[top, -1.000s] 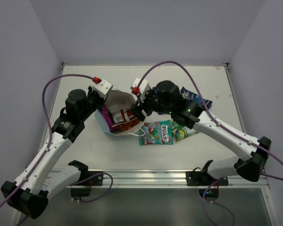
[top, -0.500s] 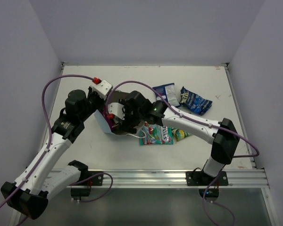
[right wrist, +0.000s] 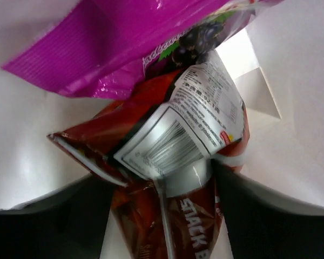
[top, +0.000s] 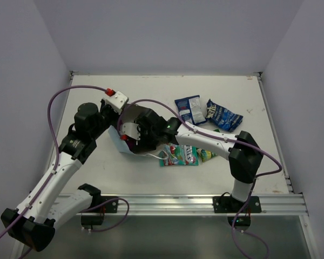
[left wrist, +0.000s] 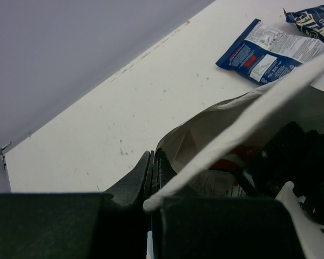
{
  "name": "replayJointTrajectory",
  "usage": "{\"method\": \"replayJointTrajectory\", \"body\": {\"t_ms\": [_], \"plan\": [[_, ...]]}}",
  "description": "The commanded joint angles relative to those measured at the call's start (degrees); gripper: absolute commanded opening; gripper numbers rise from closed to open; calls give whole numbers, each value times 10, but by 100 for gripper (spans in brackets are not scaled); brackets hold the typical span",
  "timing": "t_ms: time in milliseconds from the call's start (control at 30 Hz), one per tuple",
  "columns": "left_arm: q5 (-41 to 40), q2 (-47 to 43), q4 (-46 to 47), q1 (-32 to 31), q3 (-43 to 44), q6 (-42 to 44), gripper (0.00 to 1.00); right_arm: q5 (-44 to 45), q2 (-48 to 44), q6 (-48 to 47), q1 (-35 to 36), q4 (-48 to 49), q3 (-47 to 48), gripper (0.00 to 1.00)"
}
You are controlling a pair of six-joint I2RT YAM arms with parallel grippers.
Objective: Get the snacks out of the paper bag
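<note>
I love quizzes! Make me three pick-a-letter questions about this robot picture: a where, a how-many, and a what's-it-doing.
1. Where is the right gripper?
A) inside the paper bag
B) up by the back wall
C) beside its own base

2. How many packets lie outside the bag?
A) one
B) four
C) six

3. What is the left gripper doing?
A) hanging open
B) pinching the bag's rim
C) waving up high

Answers:
1 A, its camera shows the bag's white inside all around.
2 B, two dark blue packets, a teal packet, a green packet.
3 B, its fingers are closed on the paper edge.
</note>
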Motion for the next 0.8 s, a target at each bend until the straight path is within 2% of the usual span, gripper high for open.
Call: {"method": "replayJointTrajectory", "body": {"t_ms": [0, 100, 133, 200, 567, 767], "plan": [[1, -16, 55, -2, 18, -3, 0, 47, 20, -10, 1, -15, 12, 61], [-1, -18, 53, -1, 19, -2, 0, 50, 4, -9, 2, -10, 12, 32], [-1, -18, 53, -2, 18, -2, 0, 47, -2, -9, 2, -10, 13, 15], [-3, -18, 53, -2, 18, -1, 0, 38, -26, -9, 4, -7, 17, 2], [-22, -17, 52, -2, 22, -2, 0, -64, -188, 28, 10, 83, -7, 0], [-17, -18, 49, -2, 22, -10, 0, -98, -263, 72, 10, 176, -36, 0]]}}
